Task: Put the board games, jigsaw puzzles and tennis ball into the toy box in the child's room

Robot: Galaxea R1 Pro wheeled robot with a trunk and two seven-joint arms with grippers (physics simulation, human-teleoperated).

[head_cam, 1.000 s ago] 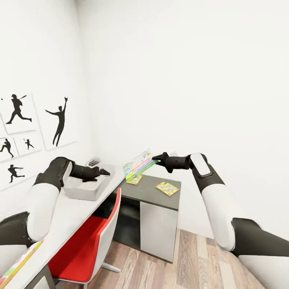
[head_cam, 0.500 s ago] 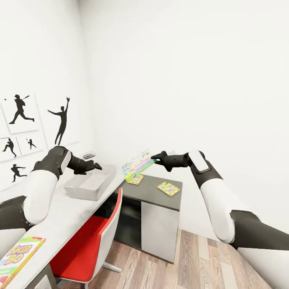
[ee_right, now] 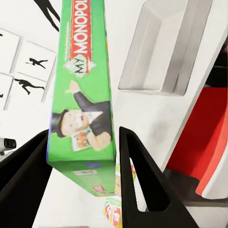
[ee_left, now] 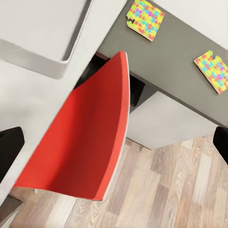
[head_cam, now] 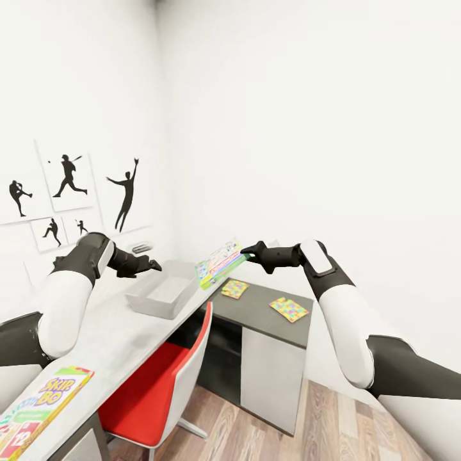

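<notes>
Two jigsaw puzzles (head_cam: pixel 234 289) (head_cam: pixel 289 310) lie flat and apart on the dark lower unit (head_cam: pixel 269 314) in the head view. The right end effector (head_cam: pixel 246 257) is clamped on the near edge of the Monopoly board game (head_cam: pixel 219 263), held in the air at 9 o'clock from it, tilted, long axis running from the end effector toward the toy box (head_cam: pixel 163 297). The toy box sits on the light surface (head_cam: pixel 109 346), long axis toward the far wall. The left end effector (head_cam: pixel 153 264) hovers at 11 o'clock of the toy box; I cannot tell its state here. The SKIP-BO box (head_cam: pixel 41 407) lies at the near end.

Against the earlier frames the camera has turned, so the scene sits further right; the left arm has risen off the toy box.

Left wrist view: fingertips (ee_left: pixel 9 151) stand spread wide, nothing between; red chair (ee_left: pixel 83 142), both puzzles.

Right wrist view: the box's green face and the fingers (ee_right: pixel 142 185) flanking it.
</notes>
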